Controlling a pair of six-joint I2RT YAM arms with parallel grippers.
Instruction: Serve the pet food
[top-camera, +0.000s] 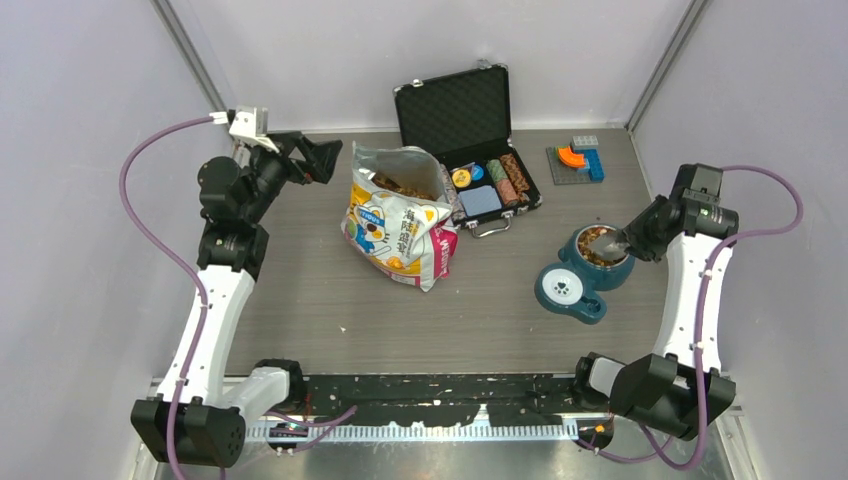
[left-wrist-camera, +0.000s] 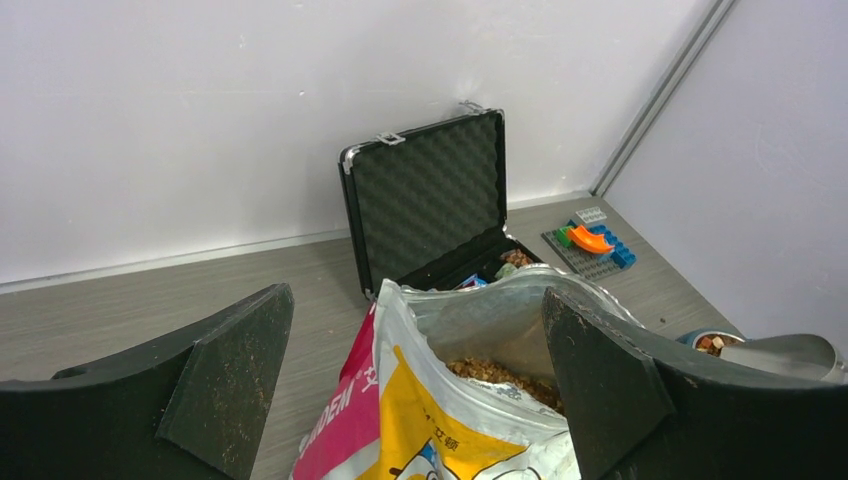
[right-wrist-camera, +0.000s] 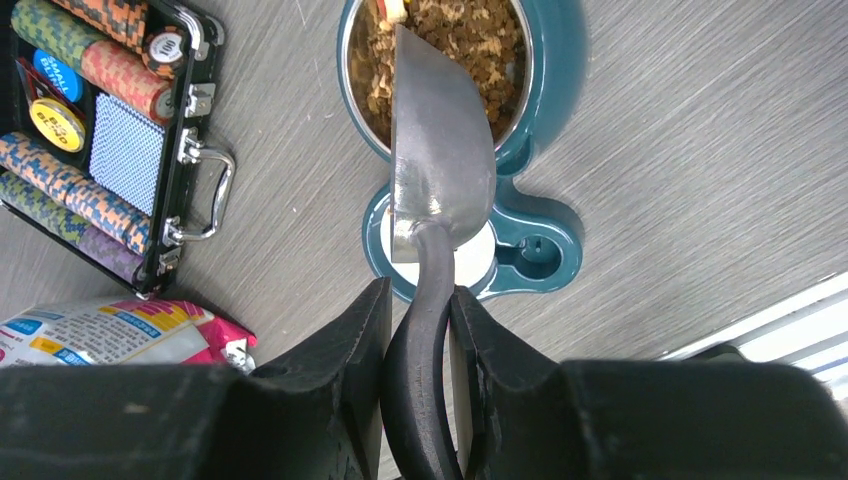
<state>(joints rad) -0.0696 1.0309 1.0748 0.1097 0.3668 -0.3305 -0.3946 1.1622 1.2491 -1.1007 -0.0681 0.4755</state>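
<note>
Brown pet food (right-wrist-camera: 470, 40) lies in the steel dish of a teal feeder (right-wrist-camera: 545, 90), which stands at the right (top-camera: 575, 252). My right gripper (right-wrist-camera: 418, 295) is shut on the black handle of a metal scoop (right-wrist-camera: 440, 160). The scoop's blade is turned on its side over the dish (top-camera: 612, 240). More pet food (left-wrist-camera: 500, 372) sits inside the open cartoon-cat bag (top-camera: 400, 235) at mid-table. My left gripper (top-camera: 325, 160) hangs open just left of the bag's mouth (left-wrist-camera: 440, 400), and nothing is between its fingers.
An open black case (top-camera: 480, 130) with striped poker chips stands behind the bag. A grey plate with toy bricks (top-camera: 578, 160) lies at the back right. Grey walls close in the back and both sides.
</note>
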